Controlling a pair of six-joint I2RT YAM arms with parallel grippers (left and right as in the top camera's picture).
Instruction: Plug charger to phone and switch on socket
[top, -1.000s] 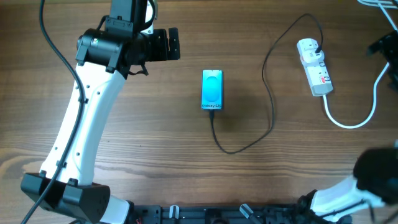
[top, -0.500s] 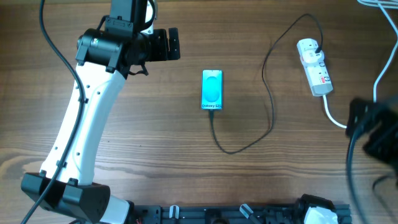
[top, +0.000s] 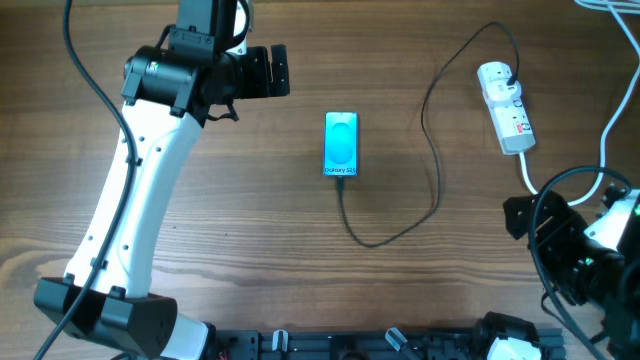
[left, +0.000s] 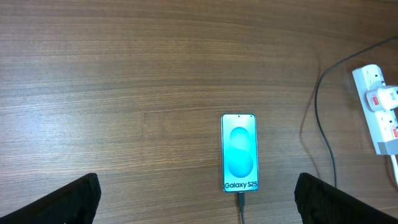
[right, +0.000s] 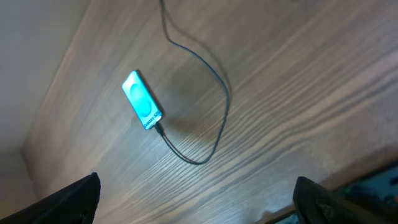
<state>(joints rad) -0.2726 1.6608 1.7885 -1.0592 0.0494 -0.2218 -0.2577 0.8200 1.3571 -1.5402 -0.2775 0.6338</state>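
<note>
The phone (top: 341, 143) lies flat mid-table, its cyan screen lit, with the "Galaxy" end toward the near edge. The charger's black cable (top: 436, 150) loops from the socket (top: 507, 108) round to the phone's near end, where its plug tip (left: 240, 200) sits against the phone (left: 239, 152). My left gripper (left: 198, 200) hangs open high above the table, left of the phone, holding nothing. My right gripper (right: 198, 200) is open and empty too, looking down at the phone (right: 142, 99) from the right. The right arm (top: 575, 250) is high above the table at the near right.
The socket's thick white cord (top: 612, 125) curves off along the right edge and passes behind the right arm. The left arm (top: 140, 190) stretches from the near left corner up to the far left. Wooden tabletop (top: 250, 250) lies all around.
The right arm has swung from the right edge to the near right corner, covering part of the white cord. The left arm, phone and cable have stayed put.
</note>
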